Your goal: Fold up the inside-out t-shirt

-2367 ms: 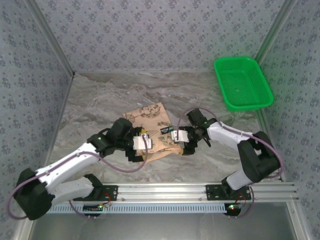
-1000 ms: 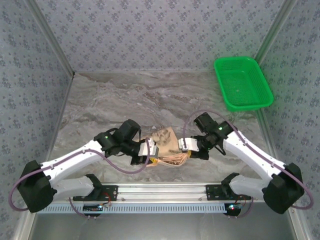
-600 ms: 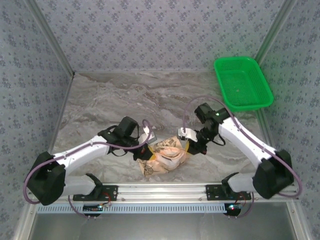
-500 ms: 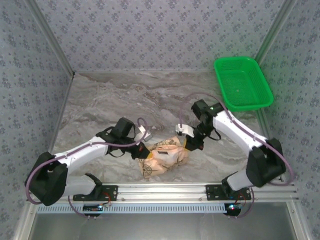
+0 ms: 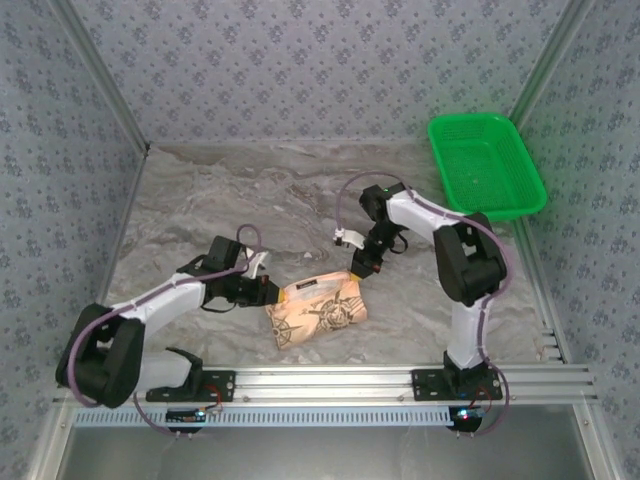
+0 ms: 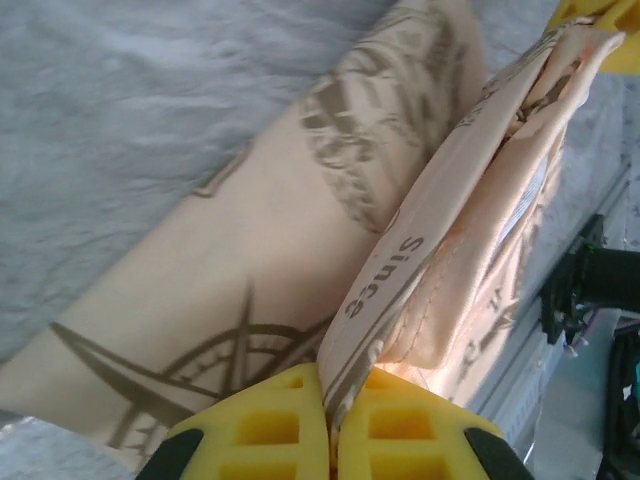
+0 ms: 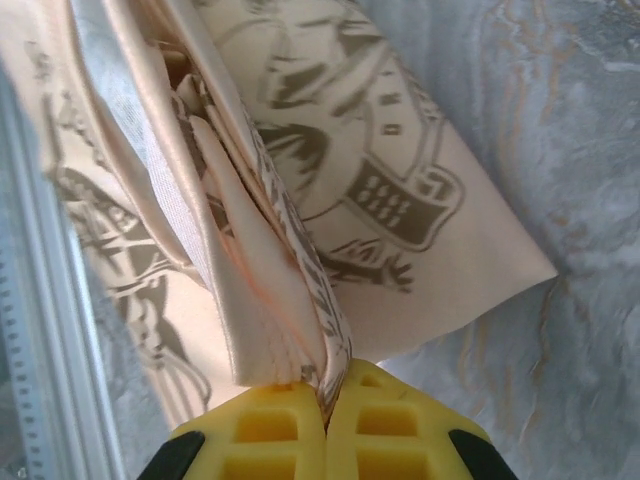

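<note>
Basket (image 5: 487, 165): green, sitting at the far right corner of the table (image 5: 230, 200), well apart from both arms. Its perforated floor is showing across the whole inside.

Shirt (image 5: 318, 310): held up by its far edge as a folded, roughly rectangular bundle, hanging down toward the table, near the front rail (image 5: 330, 380), between the two grippers. The printed side is facing up.

Left gripper (image 5: 268, 292): reaching in low from the left and pinching the bundle's left edge. In the left wrist view the yellow pads (image 6: 250, 430) are pressing together with only a thin fabric edge between them, and the shirt (image 6: 250, 280) is running away from them in several stacked layers.

Right gripper (image 5: 357, 270): coming down at the bundle's far right corner. In the right wrist view the pads (image 7: 385, 425) are likewise clamping tight on bunched layers of the shirt (image 7: 390, 200).

Hard to read:
- The fingertips of both grippers are blending into the cloth from above, so the grip is clear only from the wrist cameras.
- The layer count is not resolvable, since the inner folds are tucking behind each other.
- A hem band in the left wrist view is showing the word "Since", with the rest of the lettering hidden in the fold.
- Sleeves and collar cannot be picked out.
</note>
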